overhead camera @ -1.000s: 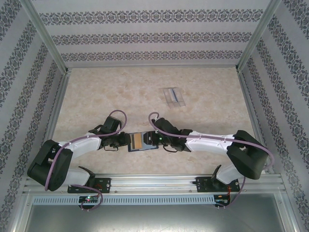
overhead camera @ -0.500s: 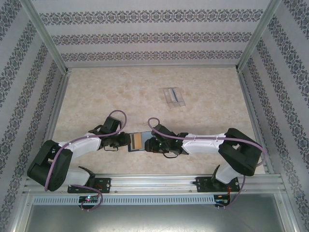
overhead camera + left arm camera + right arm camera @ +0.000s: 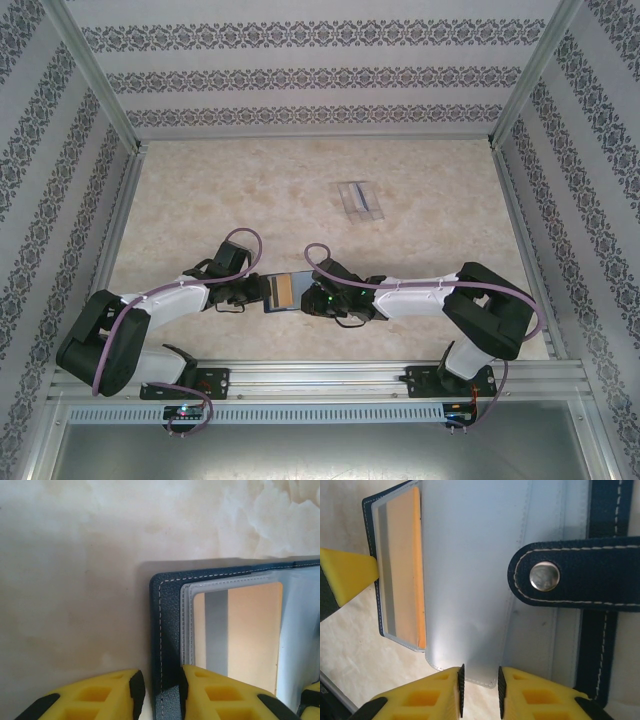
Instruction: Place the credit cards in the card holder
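Note:
The card holder (image 3: 282,291) lies open near the table's front edge, between my two grippers. It is dark navy with white stitching, clear sleeves (image 3: 470,580) and a snap tab (image 3: 545,576). A tan panel with a grey stripe (image 3: 235,630) shows behind one clear pocket; I cannot tell whether it is a credit card. My left gripper (image 3: 160,695) is part open, astride the holder's navy edge (image 3: 167,630). My right gripper (image 3: 480,687) straddles the lower edge of a clear sleeve with a narrow gap; whether it grips is unclear.
A transparent plastic case (image 3: 360,200) lies at mid table, beyond the arms, with a thin blue strip along it. Patterned walls close the table on three sides. A metal rail (image 3: 320,380) runs along the near edge.
My right arm has shifted slightly towards the near edge and its gripper has come down over the holder's right half, its jaws narrowing. The left gripper and the holder have stayed put.

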`<action>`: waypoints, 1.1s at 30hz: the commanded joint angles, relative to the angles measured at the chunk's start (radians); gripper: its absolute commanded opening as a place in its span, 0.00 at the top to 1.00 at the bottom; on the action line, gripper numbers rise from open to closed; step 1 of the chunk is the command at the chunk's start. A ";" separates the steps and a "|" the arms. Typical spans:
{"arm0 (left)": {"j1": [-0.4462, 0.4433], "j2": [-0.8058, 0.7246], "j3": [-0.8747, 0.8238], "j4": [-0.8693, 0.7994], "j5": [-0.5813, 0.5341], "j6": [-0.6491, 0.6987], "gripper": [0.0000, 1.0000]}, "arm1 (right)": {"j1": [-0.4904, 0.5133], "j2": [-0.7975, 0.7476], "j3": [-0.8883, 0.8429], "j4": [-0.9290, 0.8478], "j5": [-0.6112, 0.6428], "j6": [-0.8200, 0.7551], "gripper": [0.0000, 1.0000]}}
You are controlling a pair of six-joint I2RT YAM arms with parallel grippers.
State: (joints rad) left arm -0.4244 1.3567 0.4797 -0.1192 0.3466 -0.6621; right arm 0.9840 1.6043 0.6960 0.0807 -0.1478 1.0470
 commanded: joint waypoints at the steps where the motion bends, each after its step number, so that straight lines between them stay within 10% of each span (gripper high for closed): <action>1: -0.039 0.101 -0.053 0.070 0.036 -0.011 0.69 | -0.005 -0.010 -0.009 0.020 0.010 -0.011 0.76; 26: -0.039 0.091 -0.059 0.074 0.033 -0.017 0.69 | -0.027 -0.073 -0.021 0.074 0.028 -0.042 0.67; 33: -0.039 0.061 -0.067 0.064 0.022 -0.021 0.69 | -0.027 -0.055 -0.001 0.077 0.029 -0.078 0.90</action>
State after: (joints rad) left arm -0.4244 1.3514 0.4770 -0.1188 0.3458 -0.6624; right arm 0.9638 1.5494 0.6888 0.1432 -0.1364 0.9970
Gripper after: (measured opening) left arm 0.313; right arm 0.108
